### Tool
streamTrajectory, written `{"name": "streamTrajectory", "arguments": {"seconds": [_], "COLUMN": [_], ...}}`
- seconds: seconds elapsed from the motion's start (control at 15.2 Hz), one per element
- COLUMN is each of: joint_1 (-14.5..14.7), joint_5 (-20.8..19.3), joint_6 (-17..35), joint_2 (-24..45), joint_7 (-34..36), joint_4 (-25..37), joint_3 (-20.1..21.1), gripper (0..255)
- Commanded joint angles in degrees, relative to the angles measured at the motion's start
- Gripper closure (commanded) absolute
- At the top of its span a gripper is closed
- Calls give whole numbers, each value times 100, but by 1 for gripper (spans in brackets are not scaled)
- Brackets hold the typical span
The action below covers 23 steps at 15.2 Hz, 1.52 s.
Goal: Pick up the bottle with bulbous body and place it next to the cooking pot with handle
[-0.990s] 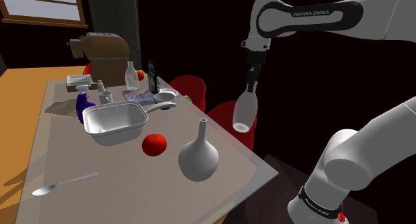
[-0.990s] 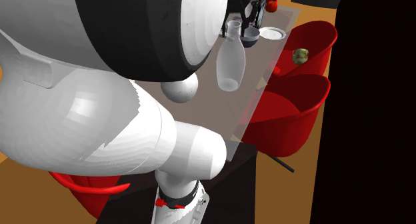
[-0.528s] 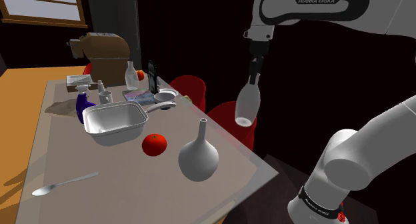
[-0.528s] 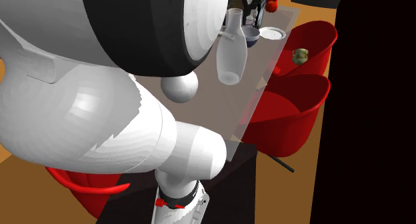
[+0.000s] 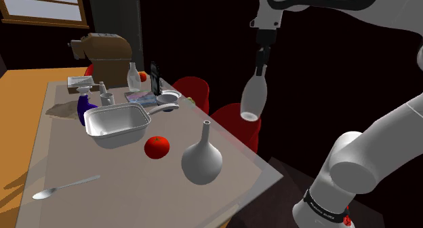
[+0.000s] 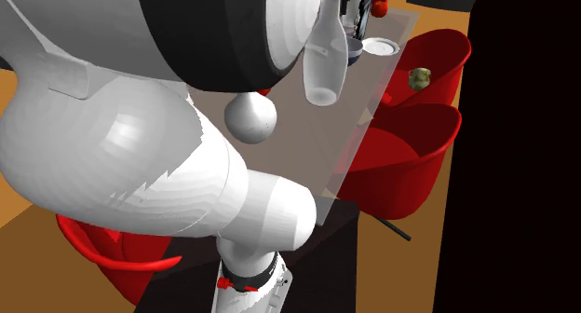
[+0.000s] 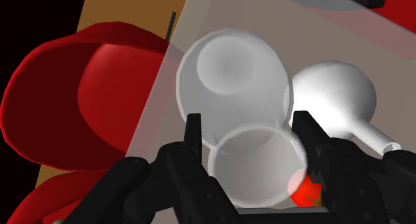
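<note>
My tool point(image 5: 259, 69), clamped on the pale bottle point(image 5: 252, 99), has risen higher. The lift looks done, though the pot point(image 5: 116, 125) is well apart.

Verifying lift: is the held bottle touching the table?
Apart. In the shoulder view the bottle hangs from the gripper, its base in the air past the edge of the table, above a red tub.

The shoulder camera stands beside the arm point(image 5: 369, 159), looking down at the table point(image 5: 135, 193) toward ten o'clock. The second camera sits very close behind the arm. The wrist camera looks down. All see the table.
</note>
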Motion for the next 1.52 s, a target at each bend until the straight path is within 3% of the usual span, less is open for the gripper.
{"name": "streamTrajectory", "arguments": {"seconds": [0.0, 0.73, 1.45], "joint_1": [3, 10, 274], "joint_5": [4, 22, 264], "joint_6": [-151, -974, -382], "joint_2": [41, 406, 2239], "joint_7": [-7, -80, 584], "joint_4": [191, 1382, 2580], "joint_3": [6, 13, 354], "gripper": [255, 255, 255]}}
